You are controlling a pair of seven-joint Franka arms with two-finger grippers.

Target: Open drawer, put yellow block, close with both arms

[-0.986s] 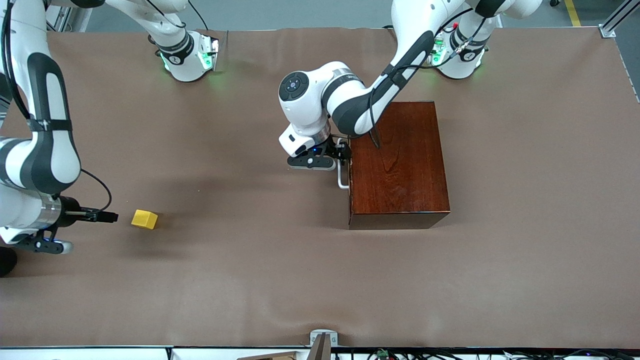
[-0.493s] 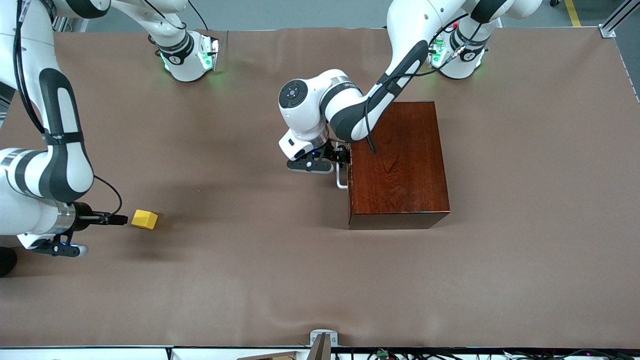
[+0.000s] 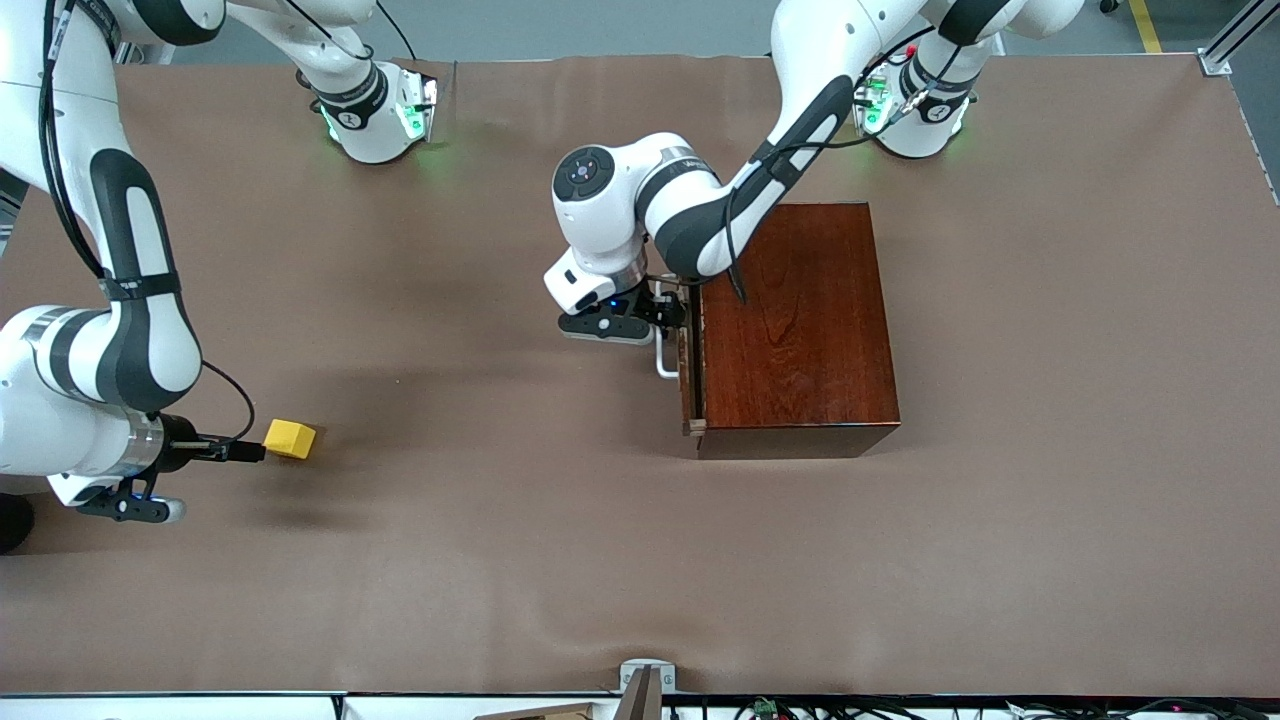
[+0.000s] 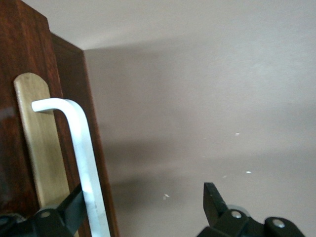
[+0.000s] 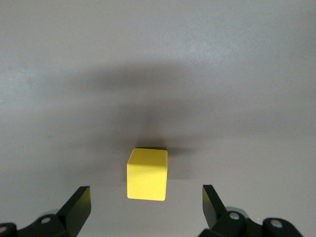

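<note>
front view — left hand (image 3: 668,312) part hidden at drawer (image 3: 686,372) handle, spread, right hand (image 5: 146,201) spread by yellow block (image 3: 290,439)

- A brown cloth (image 3: 560,560) covers the whole table, lightly wrinkled.
- A small metal bracket (image 3: 645,678) sits at the table's edge nearest the front camera.

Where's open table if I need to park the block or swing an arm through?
Bare cloth runs between the yellow block and the wooden box, and along the whole strip nearer the front camera. It is crowded in front of the drawer, where the left gripper hooks the handle, and where the right gripper reaches the block.
</note>
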